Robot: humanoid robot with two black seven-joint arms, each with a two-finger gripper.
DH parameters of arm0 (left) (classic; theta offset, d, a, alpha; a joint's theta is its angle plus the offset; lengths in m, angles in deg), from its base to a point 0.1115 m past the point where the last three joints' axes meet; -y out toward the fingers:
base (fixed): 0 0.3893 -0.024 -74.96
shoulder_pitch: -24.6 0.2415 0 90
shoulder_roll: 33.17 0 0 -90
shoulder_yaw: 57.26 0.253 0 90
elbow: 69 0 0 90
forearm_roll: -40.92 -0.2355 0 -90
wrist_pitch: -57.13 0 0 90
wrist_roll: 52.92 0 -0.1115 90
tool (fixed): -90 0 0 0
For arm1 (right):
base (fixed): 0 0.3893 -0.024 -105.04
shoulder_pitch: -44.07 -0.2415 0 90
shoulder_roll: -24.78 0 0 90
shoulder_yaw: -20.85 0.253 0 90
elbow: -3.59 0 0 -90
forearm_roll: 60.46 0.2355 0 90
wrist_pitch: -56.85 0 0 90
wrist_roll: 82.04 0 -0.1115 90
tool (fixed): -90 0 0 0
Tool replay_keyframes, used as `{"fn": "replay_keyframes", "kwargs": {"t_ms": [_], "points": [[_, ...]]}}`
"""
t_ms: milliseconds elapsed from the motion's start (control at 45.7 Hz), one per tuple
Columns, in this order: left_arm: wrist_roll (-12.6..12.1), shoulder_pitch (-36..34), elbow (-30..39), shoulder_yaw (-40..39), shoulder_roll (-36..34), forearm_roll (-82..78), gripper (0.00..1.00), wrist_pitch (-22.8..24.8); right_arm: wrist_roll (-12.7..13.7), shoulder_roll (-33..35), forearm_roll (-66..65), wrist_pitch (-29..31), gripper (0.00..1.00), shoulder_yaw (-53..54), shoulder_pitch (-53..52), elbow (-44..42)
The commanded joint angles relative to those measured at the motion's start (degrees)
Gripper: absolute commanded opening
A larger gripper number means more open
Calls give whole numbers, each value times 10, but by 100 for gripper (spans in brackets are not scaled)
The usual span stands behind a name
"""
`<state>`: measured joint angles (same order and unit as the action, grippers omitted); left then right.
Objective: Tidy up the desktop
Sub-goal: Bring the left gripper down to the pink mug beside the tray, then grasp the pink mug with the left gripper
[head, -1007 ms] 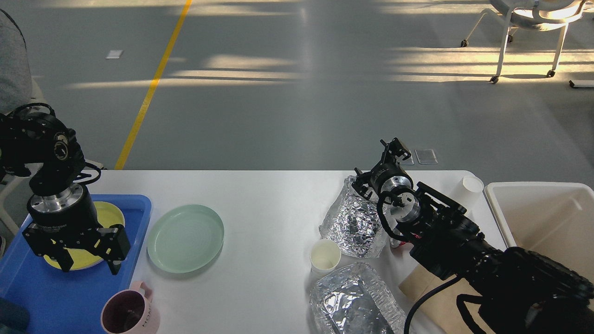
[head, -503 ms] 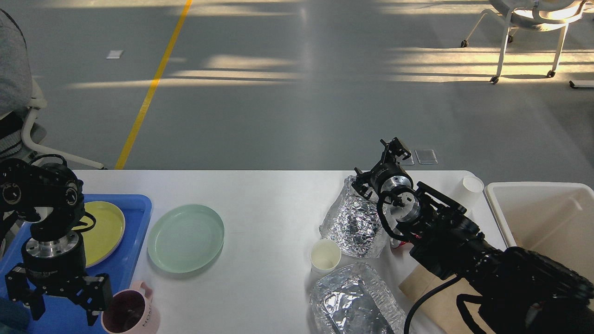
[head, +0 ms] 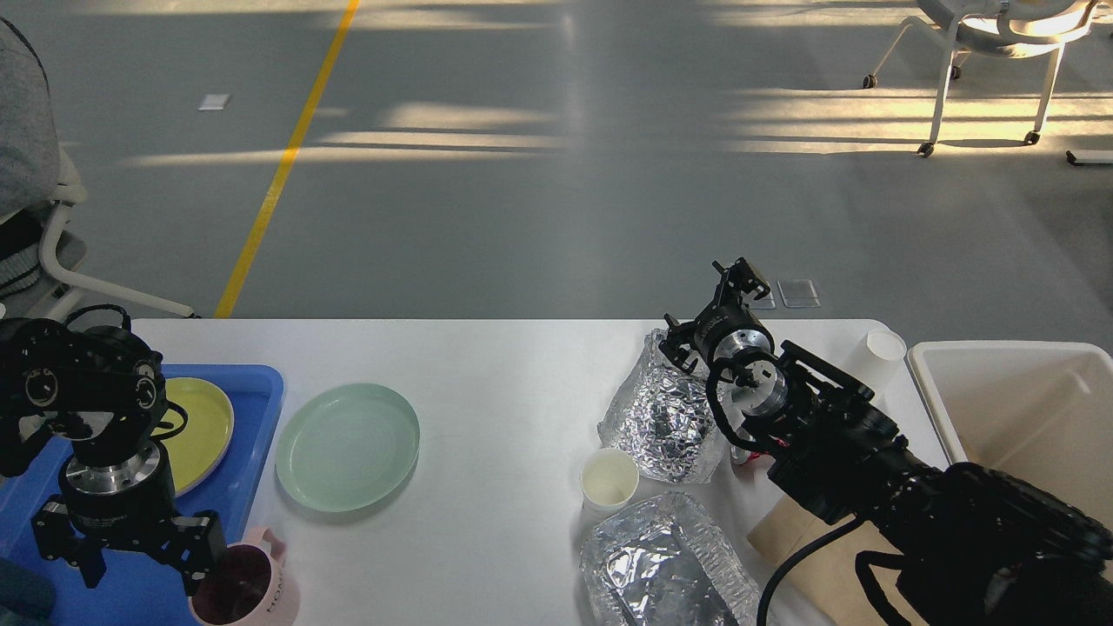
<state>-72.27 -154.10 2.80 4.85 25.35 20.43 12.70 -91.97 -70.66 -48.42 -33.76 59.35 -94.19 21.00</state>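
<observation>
The white desktop (head: 487, 365) carries dishes on the left and rubbish on the right. My left gripper (head: 143, 578) hangs open, fingers down, over the near part of the blue tray (head: 261, 391); its right finger is right beside the rim of a pink mug (head: 248, 587), with nothing between the fingers. A yellow plate (head: 204, 422) lies in the tray, partly hidden by my left wrist. A pale green plate (head: 348, 445) sits beside the tray. My right gripper (head: 737, 280) is raised over the table's far edge, above crumpled foil (head: 665, 417); it is small and dark.
A white paper cup (head: 609, 478) stands between that foil and a second foil sheet (head: 665, 561) near the front edge. Another white paper cup (head: 878, 356) stands beside the off-white bin (head: 948, 409) at the right. Brown paper (head: 783, 530) lies under my right arm.
My left gripper has come back from over the yellow plate to the tray's near end, then shifted slightly right, up against the pink mug. The right arm has not moved.
</observation>
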Motion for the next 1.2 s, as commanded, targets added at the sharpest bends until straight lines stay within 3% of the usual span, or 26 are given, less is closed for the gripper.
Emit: {"fn": "replay_keyframes", "kwargs": {"t_ms": [0, 372, 613, 656, 722, 766, 919, 1072, 1182], "points": [[0, 12, 0, -2, 6, -1, 94, -26, 0, 0, 1, 0, 100, 0, 1, 0], [3, 54, 0, -13, 33, 1, 94, -107, 0, 0, 0, 0, 100, 0, 0, 0], [3, 54, 0, -15, 34, 1, 85, -108, 0, 0, 0, 0, 100, 0, 0, 0], [4, 55, 0, -15, 34, 1, 77, -104, 1, 0, 0, 0, 100, 0, 0, 0], [4, 56, 1, -15, 34, 1, 52, -109, 0, 0, 0, 0, 100, 0, 0, 0], [4, 60, 1, -16, 36, 1, 42, -110, 0, 0, 1, 0, 100, 0, 0, 0], [4, 63, 1, -16, 48, 1, 24, -111, 0, 0, 1, 0, 100, 0, 1, 0], [3, 62, 1, -16, 48, 1, 16, -110, 0, 0, 1, 0, 100, 0, 0, 0], [2, 62, 1, -16, 48, 1, 3, -105, 0, 0, 1, 0, 100, 0, 0, 0]]}}
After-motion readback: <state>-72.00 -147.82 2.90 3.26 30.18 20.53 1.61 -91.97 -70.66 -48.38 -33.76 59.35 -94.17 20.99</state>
